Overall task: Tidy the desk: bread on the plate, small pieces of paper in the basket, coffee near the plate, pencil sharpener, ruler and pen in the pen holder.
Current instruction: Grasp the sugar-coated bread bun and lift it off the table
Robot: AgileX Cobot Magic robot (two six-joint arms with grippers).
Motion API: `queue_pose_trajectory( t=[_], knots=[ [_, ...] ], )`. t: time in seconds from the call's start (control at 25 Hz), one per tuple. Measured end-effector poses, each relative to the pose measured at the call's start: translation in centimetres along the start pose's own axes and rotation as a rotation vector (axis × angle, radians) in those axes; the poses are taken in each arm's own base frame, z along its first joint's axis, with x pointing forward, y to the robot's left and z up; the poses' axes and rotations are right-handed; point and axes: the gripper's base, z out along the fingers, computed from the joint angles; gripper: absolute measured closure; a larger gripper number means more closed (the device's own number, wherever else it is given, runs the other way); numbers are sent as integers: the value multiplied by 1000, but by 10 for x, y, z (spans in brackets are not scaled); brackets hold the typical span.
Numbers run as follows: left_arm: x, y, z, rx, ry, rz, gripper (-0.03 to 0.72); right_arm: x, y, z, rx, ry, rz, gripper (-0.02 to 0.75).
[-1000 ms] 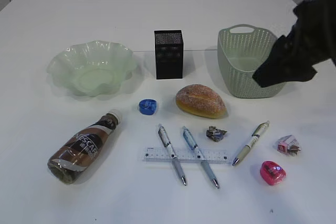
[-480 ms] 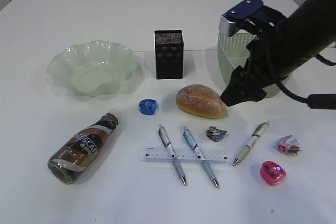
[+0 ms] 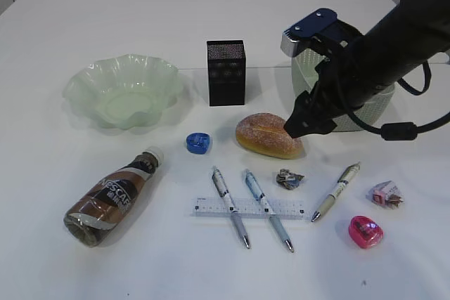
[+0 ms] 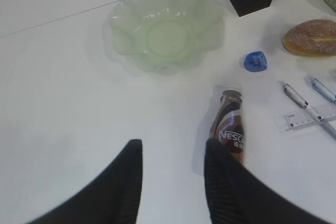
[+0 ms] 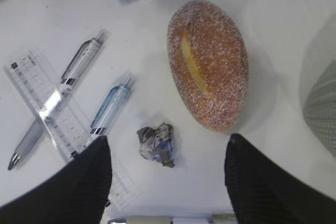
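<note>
Right wrist view: the right pincer (image 5: 167, 182) is spread wide and empty, the bread (image 5: 208, 64) just ahead. Bread looks soft and light; pinch its middle gently.

The bread (image 3: 269, 135) has a matt, rough crust dusted with fine white grains. The plate (image 3: 123, 90) at 10 o'clock looks like translucent, glossy pale-green plastic with a wavy rim. The basket (image 3: 309, 103) is matt green plastic, perforated. The pen holder (image 3: 226, 72) is black mesh. The coffee bottle (image 3: 112, 195) is shiny. The ruler (image 3: 250, 207) is clear plastic, the paper scrap (image 3: 290, 178) crumpled, the table (image 3: 105, 19) smooth matt white.
</note>
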Motion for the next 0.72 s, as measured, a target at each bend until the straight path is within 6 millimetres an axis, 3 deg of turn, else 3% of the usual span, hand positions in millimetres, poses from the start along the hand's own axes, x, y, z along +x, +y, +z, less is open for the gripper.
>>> queue_pose_trajectory(
  t=[0.16, 0.44, 0.72],
  knots=[
    [0, 0, 0, 1, 1, -1, 413, 0, -3, 3, 25, -6, -9, 210],
    [1, -1, 0, 14, 12, -8, 413, 9, -13, 37, 38, 40, -12, 210],
    [2, -1, 0, 14, 18, -9, 413, 6, -23, 59, 69, 30, -40, 210]
  ],
)
